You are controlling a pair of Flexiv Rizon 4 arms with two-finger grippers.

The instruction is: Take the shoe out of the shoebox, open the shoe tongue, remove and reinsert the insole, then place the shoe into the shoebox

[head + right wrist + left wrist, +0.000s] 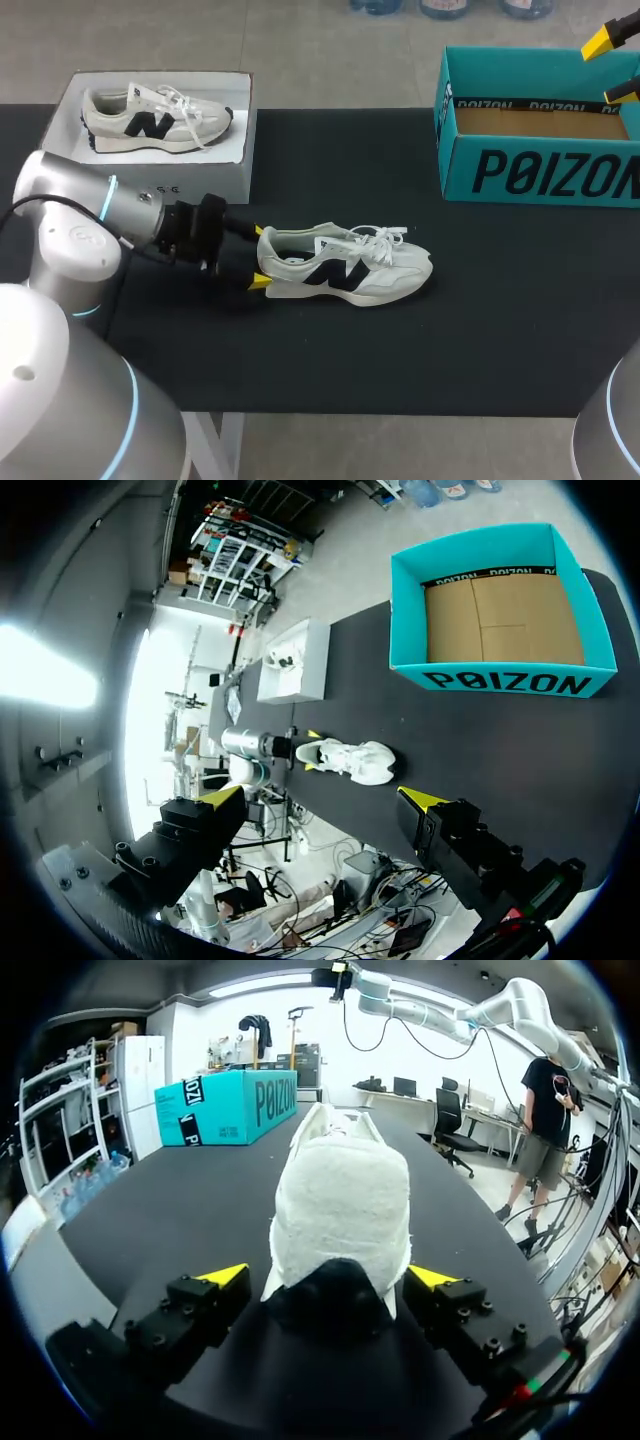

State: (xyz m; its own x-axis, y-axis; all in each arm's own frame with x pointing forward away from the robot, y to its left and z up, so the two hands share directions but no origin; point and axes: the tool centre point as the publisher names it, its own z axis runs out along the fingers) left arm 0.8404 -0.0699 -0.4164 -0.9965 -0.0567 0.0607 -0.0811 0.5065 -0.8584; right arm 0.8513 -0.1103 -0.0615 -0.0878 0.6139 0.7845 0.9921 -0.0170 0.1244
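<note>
On the table [500, 300]: two shoes [345, 270] [150, 118], seemingly two boxes [540, 175] [215, 180].

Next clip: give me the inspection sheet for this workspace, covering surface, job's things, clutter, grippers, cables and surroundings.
surface: black table.
job's things: shoe upright mid-table; teal shoebox far right, open, empty.
clutter: white box far left, holding a second shoe.
grippers: left gripper open, fingers either side of the shoe's heel; right gripper open, high above the table, holding nothing.
cables: black cable behind the left gripper.
surroundings: nothing seen.
</note>
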